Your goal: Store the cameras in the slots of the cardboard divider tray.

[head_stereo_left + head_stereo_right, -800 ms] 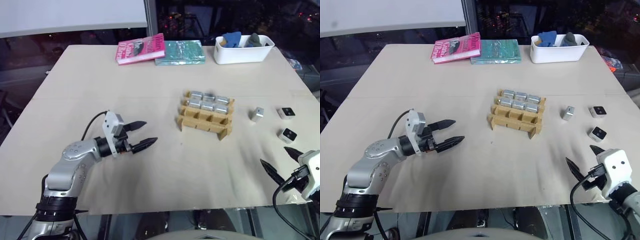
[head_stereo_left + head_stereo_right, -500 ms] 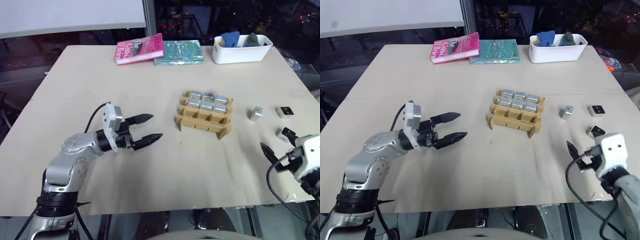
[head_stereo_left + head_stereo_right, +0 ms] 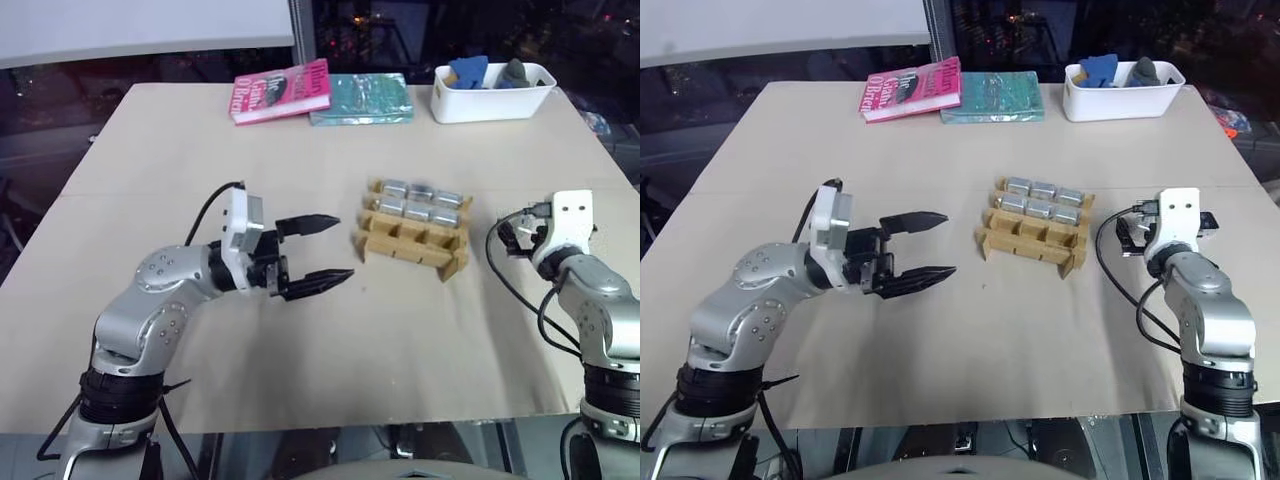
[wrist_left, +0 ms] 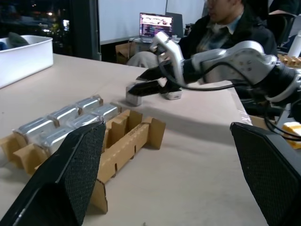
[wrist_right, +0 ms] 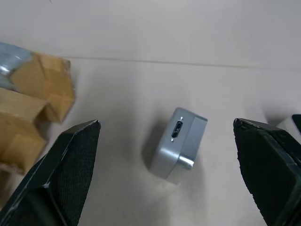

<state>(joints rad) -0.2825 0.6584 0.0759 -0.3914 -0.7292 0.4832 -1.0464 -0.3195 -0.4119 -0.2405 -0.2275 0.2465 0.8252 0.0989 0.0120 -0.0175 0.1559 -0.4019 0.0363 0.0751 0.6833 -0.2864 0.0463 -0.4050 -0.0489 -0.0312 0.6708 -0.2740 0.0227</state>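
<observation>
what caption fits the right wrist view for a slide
Open right gripper poised over a loose camera beside the tray.

person's face (image 4: 221, 9) cropped by frame edge, white bin (image 4: 23, 56) cut off (left side)

Even overhead light on the table (image 3: 300, 380), dark surroundings, soft shadows, wrist-view foreground blurred

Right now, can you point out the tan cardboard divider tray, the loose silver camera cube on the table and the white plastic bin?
Tan cardboard divider tray (image 3: 408, 243): left eye view, empty front row.
Loose silver camera cube (image 5: 178, 143): right wrist view, side face.
White plastic bin (image 3: 492, 101): left eye view, front wall.
</observation>
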